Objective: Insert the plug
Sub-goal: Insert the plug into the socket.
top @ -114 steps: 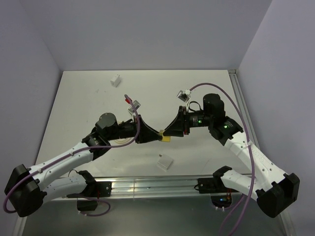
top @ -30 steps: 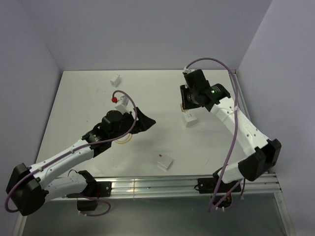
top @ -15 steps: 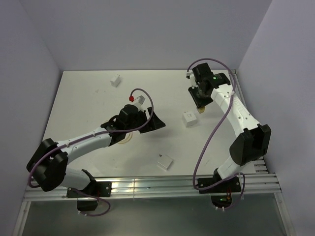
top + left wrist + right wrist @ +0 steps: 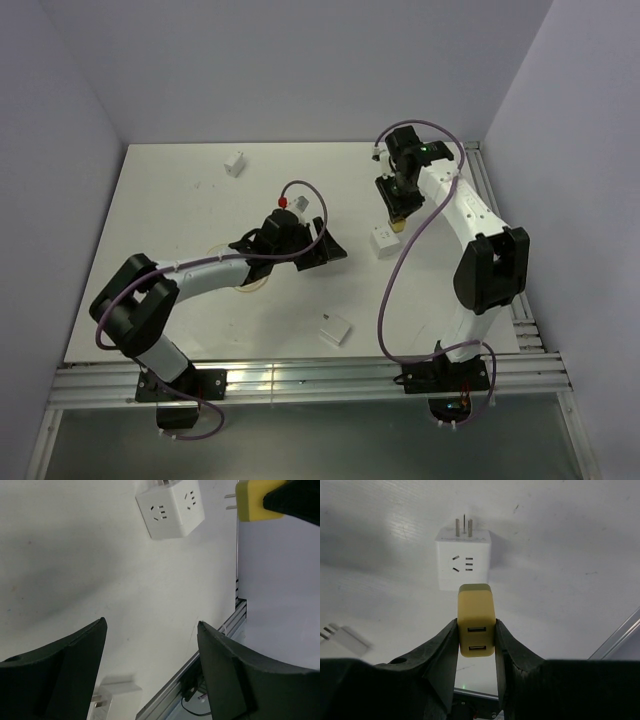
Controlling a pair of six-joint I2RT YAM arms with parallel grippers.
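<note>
Top view: my right gripper (image 4: 398, 214) is pinching the yellow plug (image 4: 399, 223), socket cube (image 4: 383, 240) sitting at its 7 o'clock. Left wrist: my left gripper (image 4: 152, 625) is hanging spread and empty, farther off. Right wrist: socket cube's lying at 12, yellow plug's long axis pointing at it

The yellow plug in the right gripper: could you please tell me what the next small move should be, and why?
Probably ease the right gripper forward until the prongs of the yellow plug meet the slots in the white cube socket. The gripper is shut on the plug, and the left wrist view shows a gap between the bare prongs and the cube. The left gripper is open and empty.
</note>
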